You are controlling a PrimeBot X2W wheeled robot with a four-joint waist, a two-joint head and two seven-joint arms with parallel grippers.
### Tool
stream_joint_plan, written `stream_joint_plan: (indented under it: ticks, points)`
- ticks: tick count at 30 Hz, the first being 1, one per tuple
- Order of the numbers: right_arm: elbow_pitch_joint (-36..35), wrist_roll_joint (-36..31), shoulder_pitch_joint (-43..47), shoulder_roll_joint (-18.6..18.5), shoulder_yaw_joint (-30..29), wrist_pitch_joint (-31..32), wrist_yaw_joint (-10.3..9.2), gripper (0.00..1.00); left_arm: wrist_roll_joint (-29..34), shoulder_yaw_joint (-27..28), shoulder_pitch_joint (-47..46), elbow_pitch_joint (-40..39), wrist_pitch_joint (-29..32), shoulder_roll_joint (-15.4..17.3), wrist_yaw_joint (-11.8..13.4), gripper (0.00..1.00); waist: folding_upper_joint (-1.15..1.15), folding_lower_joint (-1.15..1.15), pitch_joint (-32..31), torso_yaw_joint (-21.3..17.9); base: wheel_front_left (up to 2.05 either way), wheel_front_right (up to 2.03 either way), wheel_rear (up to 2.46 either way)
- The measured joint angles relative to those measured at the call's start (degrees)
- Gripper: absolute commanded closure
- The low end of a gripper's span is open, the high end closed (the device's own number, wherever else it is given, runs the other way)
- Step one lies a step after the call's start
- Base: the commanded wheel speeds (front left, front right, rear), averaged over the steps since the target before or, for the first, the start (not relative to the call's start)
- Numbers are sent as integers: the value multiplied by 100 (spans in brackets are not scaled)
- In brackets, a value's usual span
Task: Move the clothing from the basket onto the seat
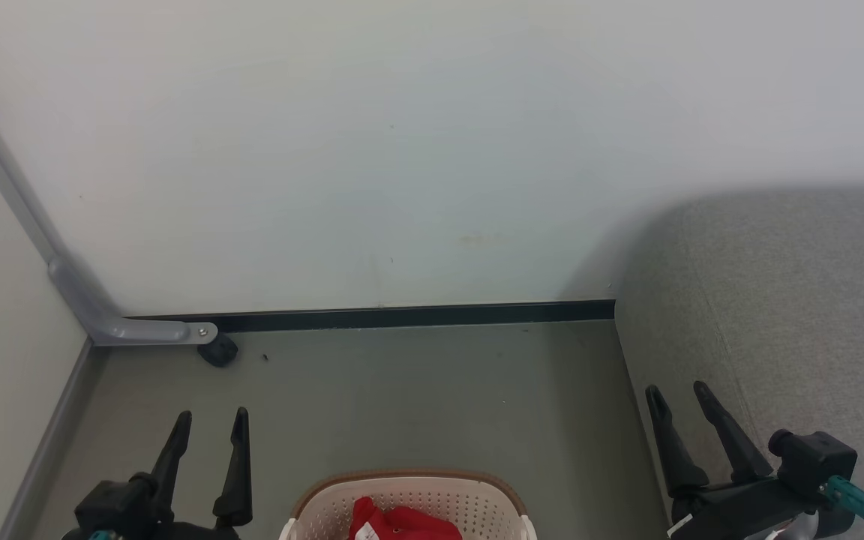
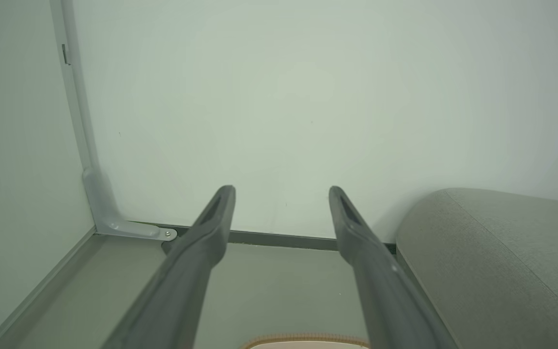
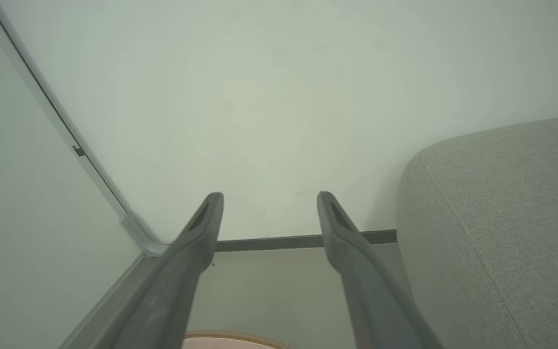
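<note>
There it was, the clothing (image 1: pixel 400 523): a crumpled red bundle with a sliver of white at its left edge, heaped inside the basket (image 1: pixel 469 501) at six o'clock in the head view. The basket was cream and perforated with a brown braided rim, and it stood on the grey floor (image 1: pixel 417 397). Off at three to four o'clock sat the seat (image 1: pixel 792 300), grey fabric with a rounded corner, bare of any jersey. The left gripper (image 1: pixel 213 415) hung at seven o'clock, fingers spread wide with nothing between them and touching nothing. The right gripper (image 1: pixel 676 388), at five o'clock, was just as wide apart and empty, poised in front of the seat's near side.
</note>
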Motion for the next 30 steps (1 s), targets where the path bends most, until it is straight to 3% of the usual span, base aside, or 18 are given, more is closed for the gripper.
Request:
stream_joint_plan:
  ticks: [30]
  points:
    - [-155,-433,-19,27,-249,-82,10,0,266,15,-67,66,-67,-214,-348,0,0,0,393,-55,0,0,0]
